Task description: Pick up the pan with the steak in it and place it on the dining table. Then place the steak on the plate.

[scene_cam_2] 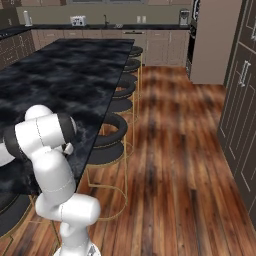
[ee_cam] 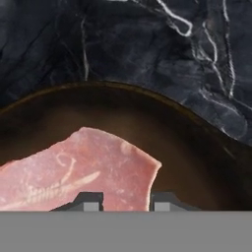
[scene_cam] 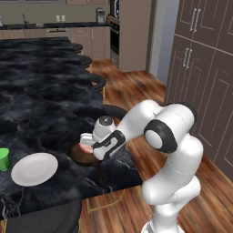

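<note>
The dark pan [scene_cam: 78,157] sits on the black marble dining table [scene_cam: 45,91] near its front right edge. The pink steak [scene_cam: 84,148] lies in it. In the hand view the steak [ee_cam: 83,162] covers the lower left of the pan [ee_cam: 197,147]. My gripper [ee_cam: 126,203] is down in the pan, its two fingertips [ee_cam: 91,202] drawn in on the steak's right-hand edge, with meat filling the gap between them. From the left base view the gripper [scene_cam: 86,144] is over the pan. The white plate [scene_cam: 34,169] lies on the table to the pan's left.
A small green cup [scene_cam: 3,159] stands left of the plate. Black bar stools [scene_cam_2: 112,130] line the table's right side above a wood floor. Tall dark cabinets [scene_cam: 205,82] stand to the right. The table edge runs just in front of the pan.
</note>
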Robot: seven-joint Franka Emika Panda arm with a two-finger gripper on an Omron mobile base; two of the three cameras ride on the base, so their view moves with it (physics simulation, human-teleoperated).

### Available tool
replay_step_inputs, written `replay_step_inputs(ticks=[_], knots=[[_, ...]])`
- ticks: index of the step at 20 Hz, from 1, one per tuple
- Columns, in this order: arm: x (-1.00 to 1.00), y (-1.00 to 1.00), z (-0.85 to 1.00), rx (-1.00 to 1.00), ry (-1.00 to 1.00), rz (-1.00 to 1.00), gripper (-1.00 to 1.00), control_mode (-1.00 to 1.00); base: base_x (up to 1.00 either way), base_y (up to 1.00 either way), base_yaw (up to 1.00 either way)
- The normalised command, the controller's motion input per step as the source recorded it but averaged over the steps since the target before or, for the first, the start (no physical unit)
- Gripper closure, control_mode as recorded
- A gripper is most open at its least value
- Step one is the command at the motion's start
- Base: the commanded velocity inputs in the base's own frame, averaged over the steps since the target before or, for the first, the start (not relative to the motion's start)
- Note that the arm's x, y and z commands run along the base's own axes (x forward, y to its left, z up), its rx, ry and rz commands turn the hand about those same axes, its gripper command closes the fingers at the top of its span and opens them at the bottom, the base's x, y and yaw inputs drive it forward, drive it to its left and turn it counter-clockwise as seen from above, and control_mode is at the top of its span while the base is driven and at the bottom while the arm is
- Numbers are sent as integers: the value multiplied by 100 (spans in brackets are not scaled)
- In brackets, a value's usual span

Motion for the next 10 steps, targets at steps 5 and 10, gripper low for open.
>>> replay_step_inputs(ticks=[5, 10], knots=[[0, 0, 37, 1, 0, 0, 100, -100, 0, 0, 0], [-5, -1, 63, 2, -1, 0, 100, -100, 0, 0, 0]])
